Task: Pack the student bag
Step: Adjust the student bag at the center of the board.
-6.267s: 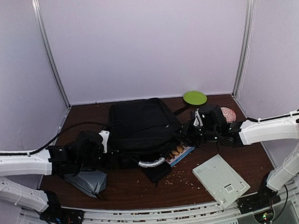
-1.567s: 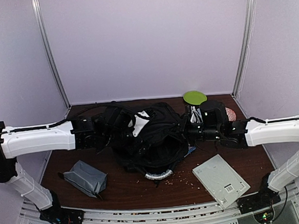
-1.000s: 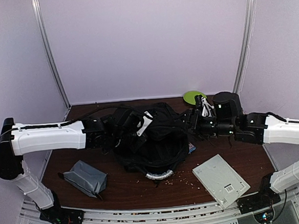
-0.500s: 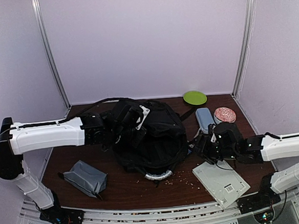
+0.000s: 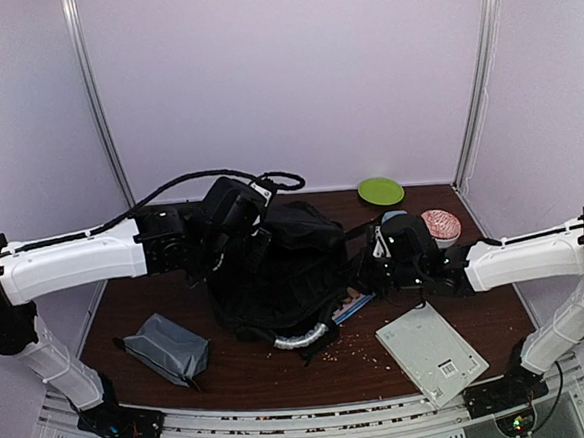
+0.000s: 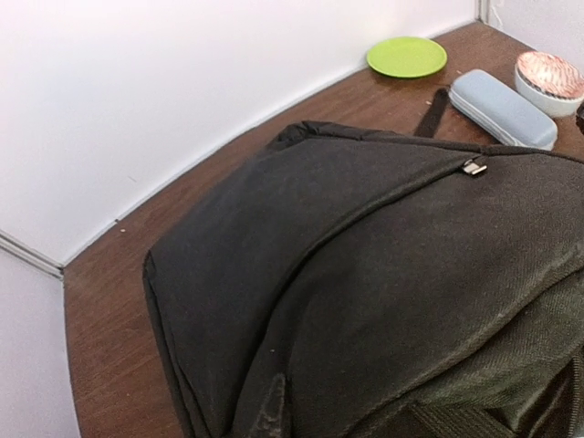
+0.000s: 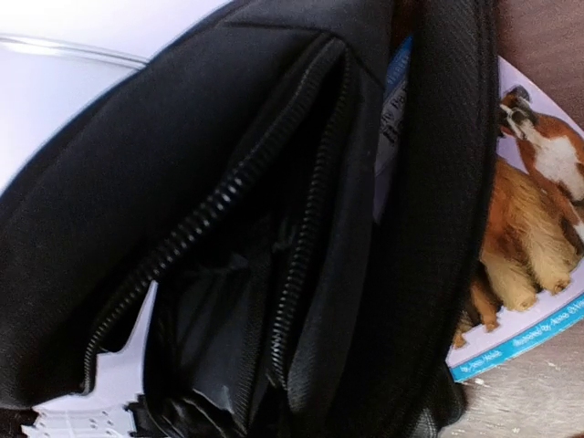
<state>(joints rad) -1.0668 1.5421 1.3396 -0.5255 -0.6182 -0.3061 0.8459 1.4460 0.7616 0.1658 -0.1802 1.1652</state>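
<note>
The student bag [image 5: 281, 270], large, black and soft, stands bunched up in the middle of the table with its grey-white handle [image 5: 302, 337] at the front. My left gripper [image 5: 241, 228] is at the bag's top and holds it up; in the left wrist view the bag [image 6: 365, 274] fills much of the frame and hides the fingers. My right gripper [image 5: 369, 274] is shut at the bag's right side. The right wrist view looks into the bag's unzipped mouth [image 7: 228, 301], and the zip rim runs straight down into the jaws.
A dog picture book [image 5: 353, 305] [image 7: 534, 265] pokes out under the bag's right edge. A white booklet [image 5: 430, 353] lies front right, a grey pouch [image 5: 166, 348] front left. At the back right are a green plate [image 5: 381, 190], a pink bowl [image 5: 440, 226] and a pale glasses case [image 6: 502, 108].
My right gripper has swung from above the white booklet to the bag's right side and shut there. The left arm has shifted the bag top leftward, and the dog book now shows.
</note>
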